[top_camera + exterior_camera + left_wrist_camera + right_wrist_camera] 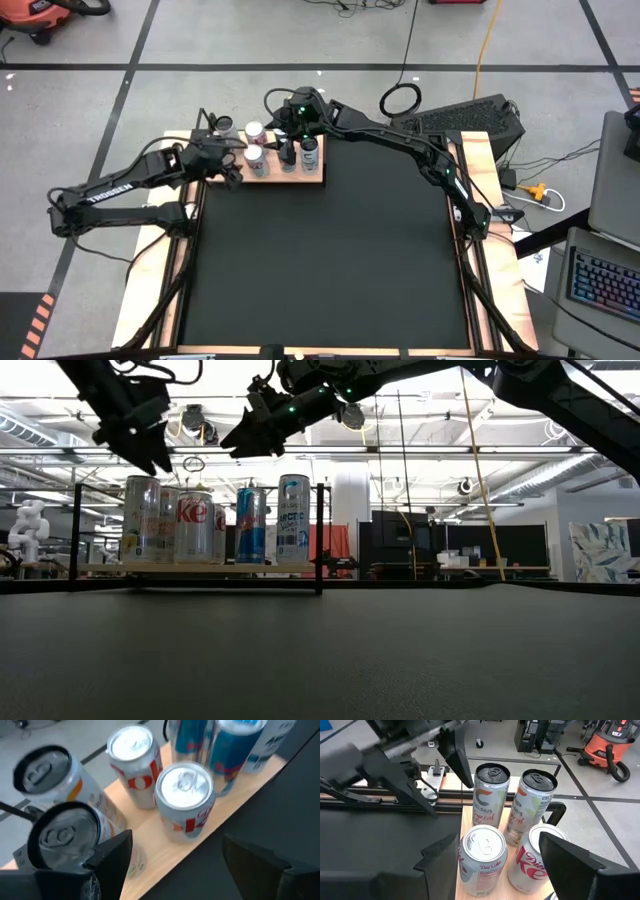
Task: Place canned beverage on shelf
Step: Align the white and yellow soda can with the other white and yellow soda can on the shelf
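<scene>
- Shelf (300, 176): light-wood board at far edge of the black mat (320, 260) on the worktop, carrying upright cans (205, 520).
- Cans include 2 Diet Coke cans (482, 855), 2 Celsius cans (490, 795) and tall slim blue cans (250, 525).
- Left gripper (232, 165): above shelf's left end, fingers spread, holding nothing.
- Right gripper (290, 135): above the cans, fingers spread, empty.

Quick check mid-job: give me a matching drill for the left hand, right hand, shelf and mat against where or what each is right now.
Things:
1. left hand
2. right hand
3. shelf
4. mat

States:
A. open, over the shelf's middle
B. black, covering the table
C. open, over the shelf's left end
D. light wood, holding the cans

Pairs: 1-C, 2-A, 3-D, 4-B
</scene>
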